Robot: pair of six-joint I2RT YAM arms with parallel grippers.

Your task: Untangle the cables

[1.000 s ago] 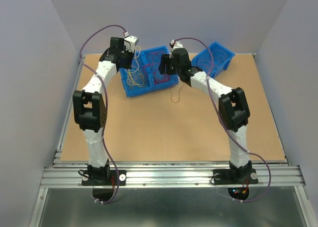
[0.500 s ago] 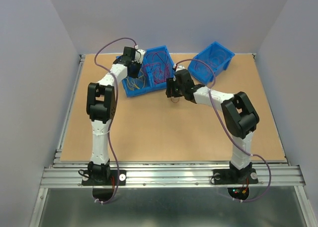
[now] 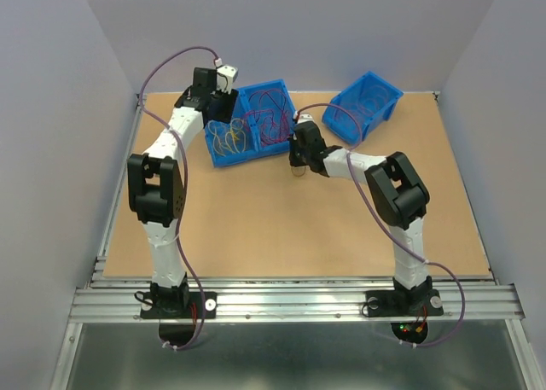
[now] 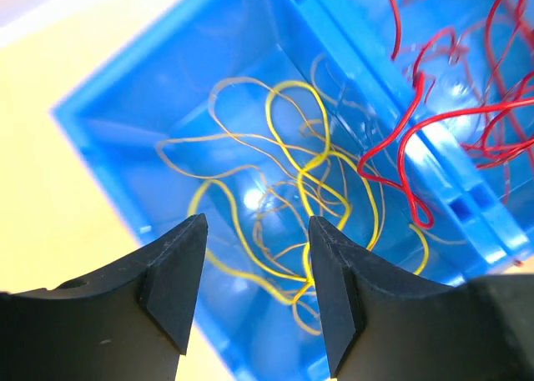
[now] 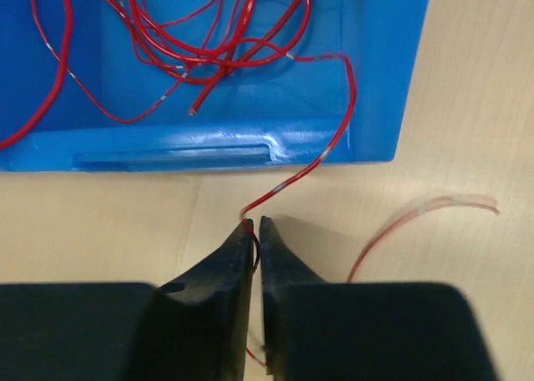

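While left fingers (image 4: 173,274) gape over yellow cables (image 4: 321,160), right fingers (image 5: 227,274) pinch red cable (image 5: 350,97) outside bin (image 5: 385,64).

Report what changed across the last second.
The left end effector dipped into the blue double bin, opened and let go of the yellow cables, then rose again. The right end effector came down to the table and closed on the red cable trailing over the bin's wall. The blue double bin stayed put.
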